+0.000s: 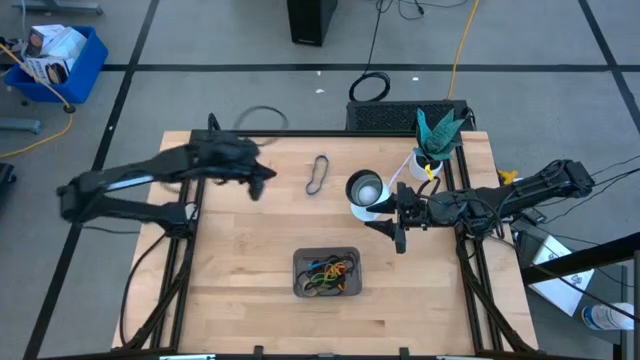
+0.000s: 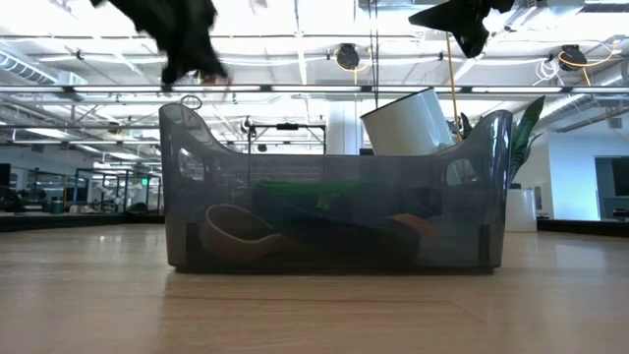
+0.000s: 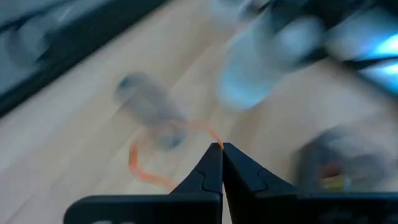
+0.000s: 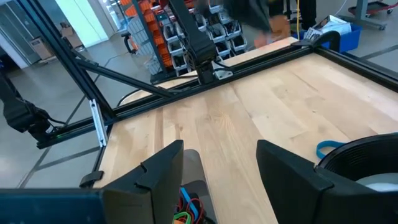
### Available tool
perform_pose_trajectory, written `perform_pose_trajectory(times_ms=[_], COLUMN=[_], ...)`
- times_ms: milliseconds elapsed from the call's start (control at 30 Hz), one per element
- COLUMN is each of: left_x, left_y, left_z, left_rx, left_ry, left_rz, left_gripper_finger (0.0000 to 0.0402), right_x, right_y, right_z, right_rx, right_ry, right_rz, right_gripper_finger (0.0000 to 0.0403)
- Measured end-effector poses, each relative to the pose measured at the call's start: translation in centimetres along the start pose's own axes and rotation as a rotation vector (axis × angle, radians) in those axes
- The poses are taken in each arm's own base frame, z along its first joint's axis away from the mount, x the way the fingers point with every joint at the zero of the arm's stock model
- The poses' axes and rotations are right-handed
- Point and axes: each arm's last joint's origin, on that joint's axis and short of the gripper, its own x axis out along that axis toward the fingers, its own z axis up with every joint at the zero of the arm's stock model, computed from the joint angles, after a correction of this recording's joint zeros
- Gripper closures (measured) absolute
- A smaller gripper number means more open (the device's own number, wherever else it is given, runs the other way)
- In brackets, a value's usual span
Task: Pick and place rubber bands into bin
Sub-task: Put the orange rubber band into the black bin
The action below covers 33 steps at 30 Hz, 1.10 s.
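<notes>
My left gripper [image 1: 262, 186] hangs above the table's far left part, shut on a thin orange rubber band [image 3: 144, 169]. A blue rubber band [image 1: 317, 175] lies flat on the table to its right. The dark grey bin [image 1: 300, 285] stands near the middle front and holds several coloured bands [image 1: 330, 270]; it fills the low view [image 2: 334, 211]. My right gripper [image 1: 400, 228] is open and empty above the table right of the bin, next to the cup; its wrist view [image 4: 219, 163] looks over the bin's corner [image 4: 193, 186]. The blue band [image 4: 326, 148] lies beside the cup. My left gripper pinches the orange band at one point of its loop [image 3: 214, 138] between its two fingertips. The rest of the loop hangs slack below the fingers, clear of the table. The view is blurred, so I cannot tell more of the hold.
A round white-and-silver cup [image 1: 366, 192] stands at the far right of centre, with a white plant pot [image 1: 428, 162] behind it near the far right corner. Black frame rails run along the table's sides. Bare wood lies between the left gripper and the bin.
</notes>
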Motion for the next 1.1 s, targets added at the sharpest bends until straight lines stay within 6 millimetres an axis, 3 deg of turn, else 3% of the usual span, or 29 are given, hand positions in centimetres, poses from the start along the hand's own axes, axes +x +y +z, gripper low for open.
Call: perform_pose_trajectory(times_ms=[233, 333, 467, 633, 800, 933, 1100], left_x=[-8.0, -9.7, -10.3, -9.3, -7.2, -3.8, 1.7], left_y=[-3.1, -4.4, -6.2, -9.6, -13.8, -16.8, -19.9], left_z=[1.3, 1.4, 1.6, 2.3, 3.1, 2.3, -0.1], left_rx=[0.085, 0.103, 0.176, 0.309, 0.447, 0.528, 0.589], left_ry=[-0.396, -0.487, -0.503, -0.372, -0.138, 0.096, 0.273], left_rz=[-0.409, -0.527, -0.629, -0.653, -0.555, -0.416, -0.347], left_gripper_finger=[0.0398, 0.0399, 0.0399, 0.04, 0.04, 0.04, 0.04], right_x=[0.0, 0.0, 0.0, 0.0, 0.0, 0.0, 0.0], right_y=[0.0, 0.0, 0.0, 0.0, 0.0, 0.0, -0.1], right_z=[0.0, 0.0, 0.0, 0.0, 0.0, 0.0, -0.3], right_rx=[-0.042, -0.049, -0.05, -0.066, -0.069, -0.069, -0.077], right_ry=[0.0, 0.0, 0.001, 0.003, 0.003, 0.005, 0.027], right_rz=[0.0, 0.0, -0.001, -0.002, -0.002, -0.002, -0.011], right_gripper_finger=[0.0206, 0.0206, 0.0206, 0.0206, 0.0206, 0.0206, 0.0206])
